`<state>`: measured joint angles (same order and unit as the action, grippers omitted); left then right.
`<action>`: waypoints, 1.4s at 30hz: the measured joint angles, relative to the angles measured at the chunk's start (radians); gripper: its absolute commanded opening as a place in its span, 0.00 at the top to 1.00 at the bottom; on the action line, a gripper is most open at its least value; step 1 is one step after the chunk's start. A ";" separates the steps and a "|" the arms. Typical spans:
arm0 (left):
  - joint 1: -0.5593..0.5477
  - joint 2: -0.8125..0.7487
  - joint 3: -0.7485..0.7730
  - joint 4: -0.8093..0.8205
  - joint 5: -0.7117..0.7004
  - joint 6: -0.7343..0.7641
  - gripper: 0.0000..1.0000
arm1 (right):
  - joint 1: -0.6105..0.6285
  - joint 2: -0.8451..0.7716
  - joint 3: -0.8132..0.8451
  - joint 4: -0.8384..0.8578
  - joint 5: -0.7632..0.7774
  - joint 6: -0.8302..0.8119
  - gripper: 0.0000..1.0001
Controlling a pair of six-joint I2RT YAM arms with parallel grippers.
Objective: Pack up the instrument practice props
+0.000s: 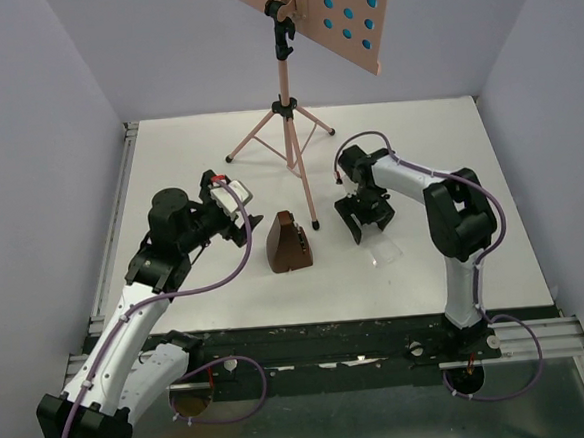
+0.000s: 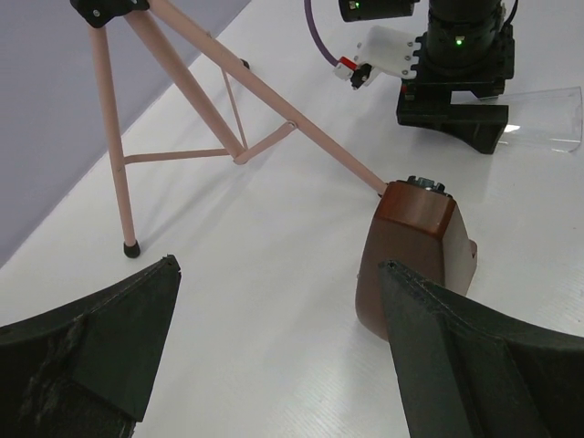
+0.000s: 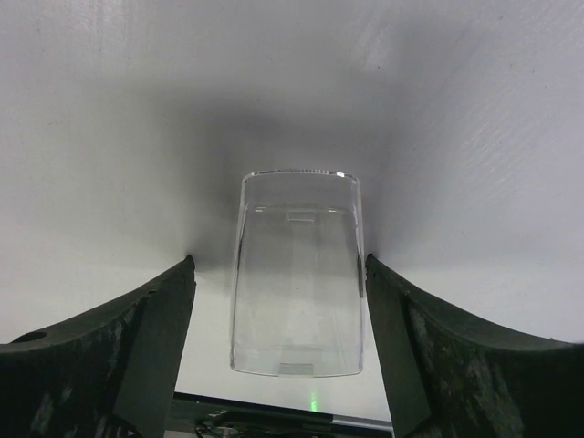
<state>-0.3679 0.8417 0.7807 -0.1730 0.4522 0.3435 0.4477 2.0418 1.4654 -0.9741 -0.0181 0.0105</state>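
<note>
The salmon-pink tripod music stand [image 1: 286, 109] stands at the back middle of the table, its hole-dotted desk [image 1: 360, 44] at the top. Blue shows through the holes; the sheets are otherwise hidden. The brown pyramid metronome [image 1: 288, 242] stands uncovered in the middle, touching one stand leg in the left wrist view [image 2: 415, 251]. Its clear cover [image 3: 298, 274] lies flat on the table to the right [image 1: 383, 258]. My right gripper [image 3: 279, 260] is open and points down, with a finger on each side of the cover. My left gripper [image 2: 278, 265] is open and empty, just left of the metronome [image 1: 241, 228].
The stand's three legs [image 2: 182, 82] spread over the back middle of the white table [image 1: 187, 156]. Grey walls close the left, back and right sides. A black rail [image 1: 320, 339] runs along the table's near edge by the arm bases.
</note>
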 measured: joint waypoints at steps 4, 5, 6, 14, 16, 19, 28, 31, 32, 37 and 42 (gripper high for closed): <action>0.012 0.009 0.008 0.003 0.000 0.000 0.01 | 0.000 -0.014 -0.022 0.005 0.001 0.016 0.18; 0.013 0.011 0.010 0.007 0.000 0.000 0.01 | 0.000 -0.018 -0.027 0.005 0.002 0.019 0.17; 0.014 0.011 0.011 0.009 0.000 0.000 0.01 | 0.000 -0.022 -0.033 0.005 0.003 0.021 0.17; 0.014 0.007 0.011 0.010 0.001 -0.001 0.01 | 0.000 -0.058 -0.095 -0.001 0.032 0.045 0.18; 0.015 0.003 0.011 0.011 0.001 -0.002 0.01 | 0.000 -0.058 -0.093 -0.002 0.032 0.050 0.20; 0.015 -0.008 0.011 0.011 0.002 -0.009 0.01 | 0.000 -0.048 -0.074 -0.016 0.036 0.050 0.24; 0.015 -0.015 0.011 0.007 0.008 -0.016 0.01 | 0.000 -0.013 -0.031 -0.030 0.034 0.050 0.30; 0.015 -0.015 0.011 0.007 0.008 -0.016 0.01 | 0.000 -0.014 -0.031 -0.031 0.032 0.051 0.47; 0.015 -0.015 0.011 0.007 0.009 -0.016 0.01 | 0.000 -0.014 -0.031 -0.031 0.032 0.052 0.55; 0.015 0.003 0.014 0.006 0.016 -0.022 0.01 | -0.007 -0.017 -0.029 -0.037 0.024 0.042 1.00; 0.014 0.055 0.048 -0.012 0.047 -0.023 0.01 | -0.022 -0.058 -0.004 -0.030 -0.054 -0.039 1.00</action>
<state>-0.3538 0.8970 0.8291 -0.1852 0.4988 0.3206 0.4259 1.9842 1.4616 -1.0042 -0.0719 -0.0288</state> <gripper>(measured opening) 0.990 0.559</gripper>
